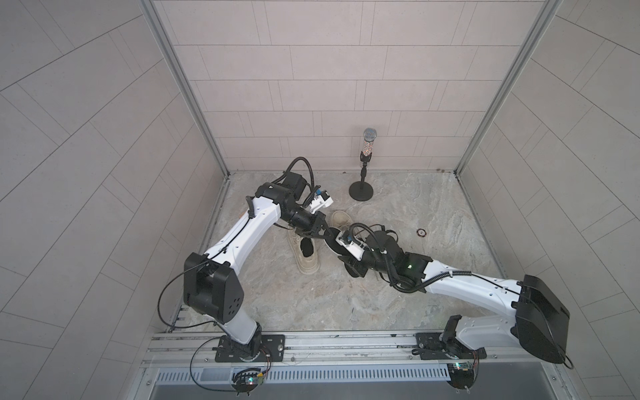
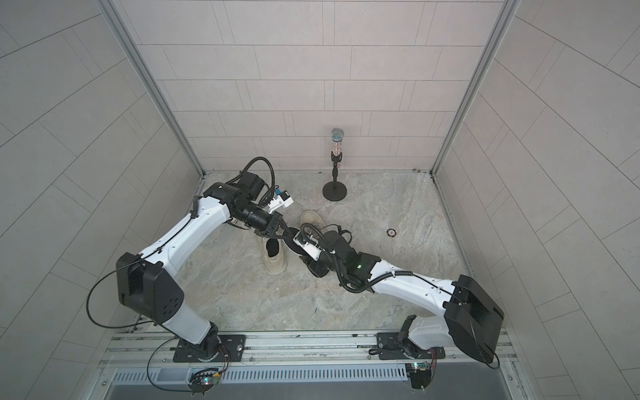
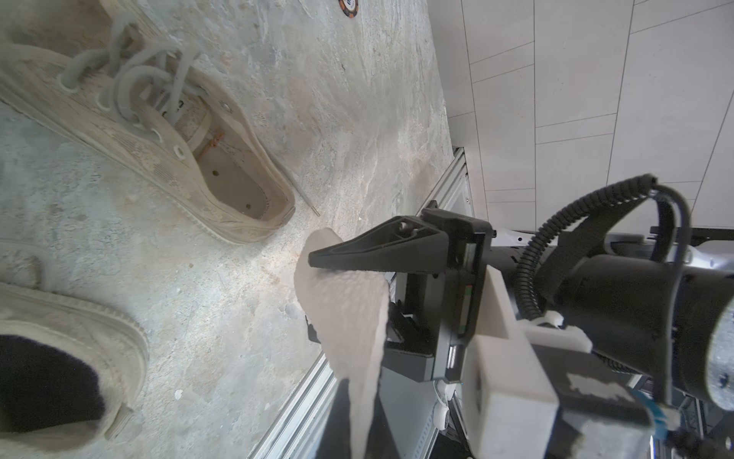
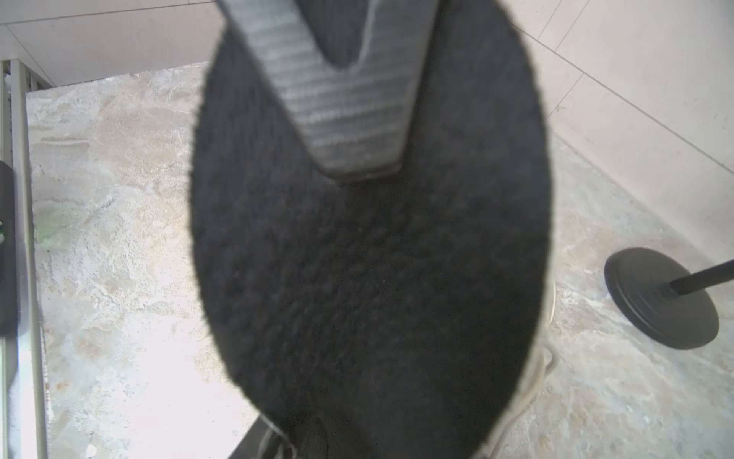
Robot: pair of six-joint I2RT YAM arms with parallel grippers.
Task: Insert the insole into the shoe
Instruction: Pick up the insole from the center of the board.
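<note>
Insole, at frame centre, spans both grippers: the left gripper pinches one end, while the right gripper straddles it half-open. The right should clamp firmly before the left releases, then aim for the empty shoe.

Insole: fuzzy black top, pale pinkish-beige underside w/ fine dimpled pattern. Laced sneaker: off-white/beige, tan lining w/ 2 small dark holes showing. Other sneaker: same beige, black inside. Floor marbled grey-beige (stone look). Walls pale grey tile. Mic: silver mesh head, glittery multicolour handle, black stand.
</note>
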